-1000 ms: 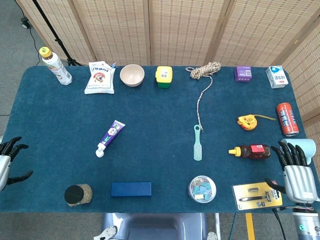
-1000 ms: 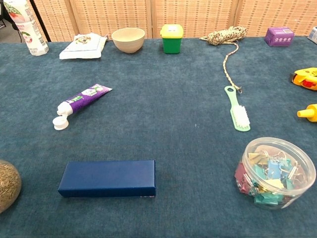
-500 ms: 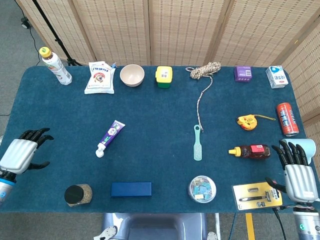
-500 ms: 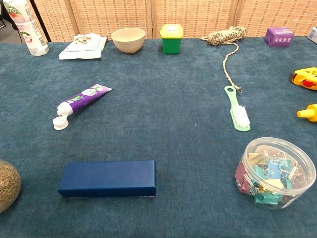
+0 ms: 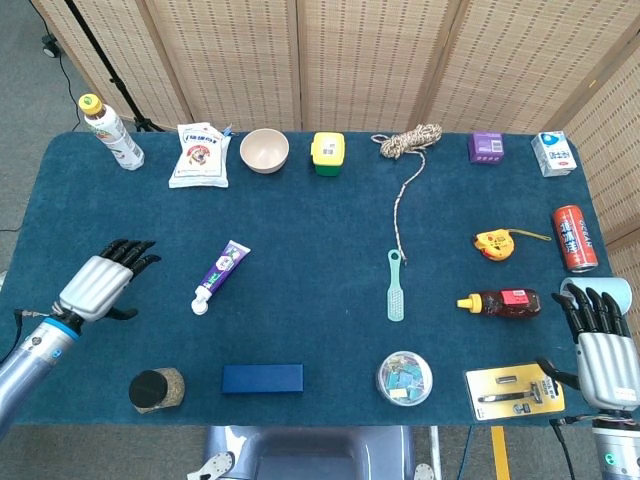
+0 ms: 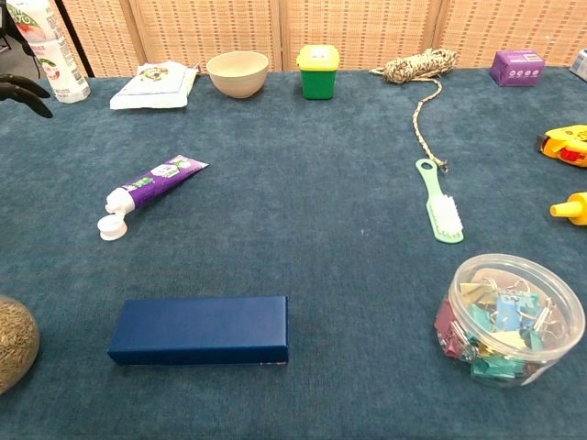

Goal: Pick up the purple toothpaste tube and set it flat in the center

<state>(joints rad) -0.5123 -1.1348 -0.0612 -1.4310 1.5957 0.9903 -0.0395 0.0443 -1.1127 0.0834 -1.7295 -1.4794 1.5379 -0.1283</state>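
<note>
Blue cloth covered the table [image 5: 320, 215], with woven screens behind it and the purple toothpaste tube [image 5: 221, 276] lying flat left of centre, untouched.

Its white cap [image 5: 200, 306] pointed toward the near edge and its crimped end toward the far edge; the left hand [image 5: 103, 282] hovered to the tube's left, apart from it, fingers spread and holding nothing; in the chest view only dark fingertips [image 6: 20, 90] showed at the left border; a blue box [image 5: 262, 378] lay nearer the front edge below the tube, and a round jar [image 5: 156, 389] sat to the box's left; a green brush [image 5: 396, 286] lay right of centre, with a tub of clips [image 5: 404, 377] nearer the front; the right hand [image 5: 602, 352] hovered above the table's right front corner, fingers extended and empty, just beside a yellow card [image 5: 513, 392].
</note>
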